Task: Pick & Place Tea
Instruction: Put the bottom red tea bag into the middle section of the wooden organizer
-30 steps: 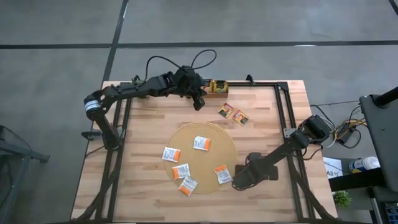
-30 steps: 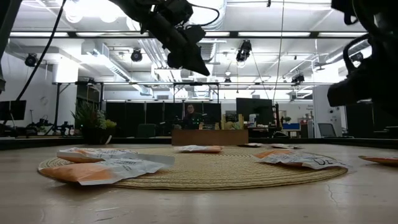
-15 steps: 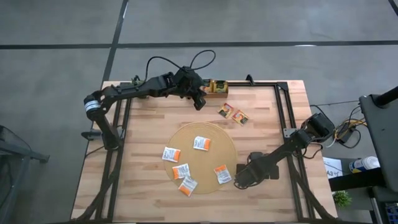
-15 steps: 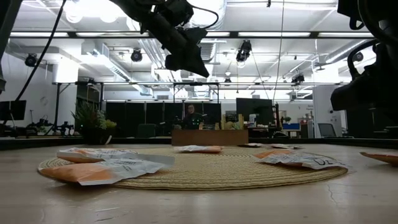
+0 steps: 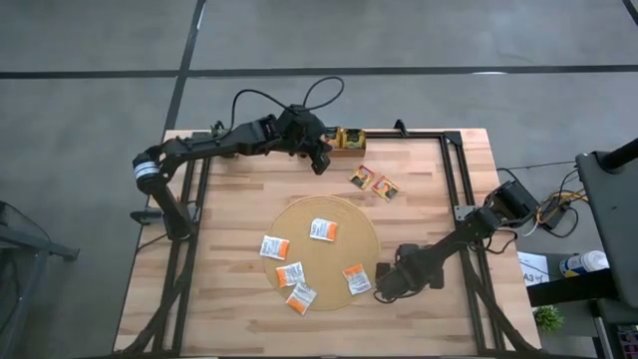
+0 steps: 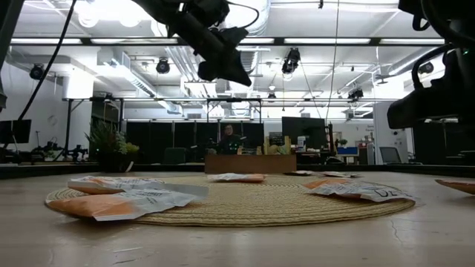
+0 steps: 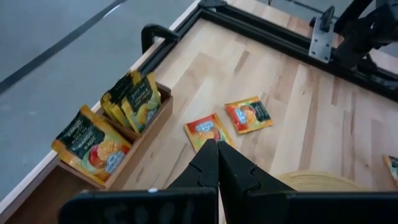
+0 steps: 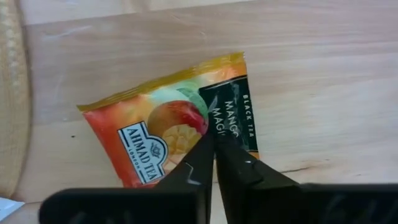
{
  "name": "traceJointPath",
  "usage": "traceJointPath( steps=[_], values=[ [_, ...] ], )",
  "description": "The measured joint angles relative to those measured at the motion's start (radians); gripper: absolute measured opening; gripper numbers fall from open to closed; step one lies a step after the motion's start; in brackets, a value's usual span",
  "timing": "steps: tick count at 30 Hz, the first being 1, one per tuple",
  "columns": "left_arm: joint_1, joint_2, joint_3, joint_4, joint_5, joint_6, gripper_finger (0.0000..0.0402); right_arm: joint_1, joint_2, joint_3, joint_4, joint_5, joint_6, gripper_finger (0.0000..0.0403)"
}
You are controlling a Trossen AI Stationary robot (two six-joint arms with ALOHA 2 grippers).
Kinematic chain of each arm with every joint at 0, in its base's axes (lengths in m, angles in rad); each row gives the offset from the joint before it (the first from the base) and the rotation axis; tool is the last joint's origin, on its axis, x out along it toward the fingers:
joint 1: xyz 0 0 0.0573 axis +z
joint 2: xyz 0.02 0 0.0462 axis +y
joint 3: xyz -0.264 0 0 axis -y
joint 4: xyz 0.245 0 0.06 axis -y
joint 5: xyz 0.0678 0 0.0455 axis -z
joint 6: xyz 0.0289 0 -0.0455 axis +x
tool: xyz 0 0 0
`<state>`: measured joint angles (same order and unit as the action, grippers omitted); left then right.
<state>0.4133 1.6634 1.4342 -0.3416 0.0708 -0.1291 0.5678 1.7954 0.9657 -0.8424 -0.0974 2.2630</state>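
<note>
Closing within the last second, the right claw (image 5: 383,287) had gone from spread fingers to clenched tips over an orange and dark sachet (image 8: 177,134) lying flat on the bare wood at the near right of the round woven mat (image 5: 299,214); whether the tips pinched the foil could not be told. Its arm had barely shifted along the near right of the surface (image 5: 229,299), reaching in from the right edge. The left claw (image 5: 320,163) had stayed clenched and empty, hanging in the air at the far side just left of the wooden tray (image 7: 134,146).

Five white and orange sachets (image 5: 275,246) lay spread on the mat, one (image 5: 357,278) at its near right rim close beside the right claw, another (image 5: 301,297) at the near rim. Bare wood lay open at the near left and along the left side, and a broad free strip ran between the mat and the far edge. Two orange sachets (image 5: 374,182) lay side by side on the wood between the mat and the tray, well apart from either claw. Green and yellow sachets (image 7: 134,102) stood upright in the tray's compartments at the far edge, against the black frame (image 5: 454,179).

Beyond the surface, the low view showed a wide workshop with ceiling lights, dark screens and a person (image 6: 228,139) seated at a distant desk.
</note>
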Motion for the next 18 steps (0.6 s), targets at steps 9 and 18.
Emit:
traceJointPath(
  steps=[9, 18],
  values=[
    [0.0, -0.002, 0.0, 0.039, 0.0, 0.001, 0.0, 0.002, -0.003, 0.007, -0.024, 0.014, -0.004, 0.0008],
    [0.002, -0.002, 0.0, 0.044, 0.0, 0.002, 0.0, 0.002, 0.004, 0.081, -0.124, 0.023, -0.015, 0.0031]
  ],
)
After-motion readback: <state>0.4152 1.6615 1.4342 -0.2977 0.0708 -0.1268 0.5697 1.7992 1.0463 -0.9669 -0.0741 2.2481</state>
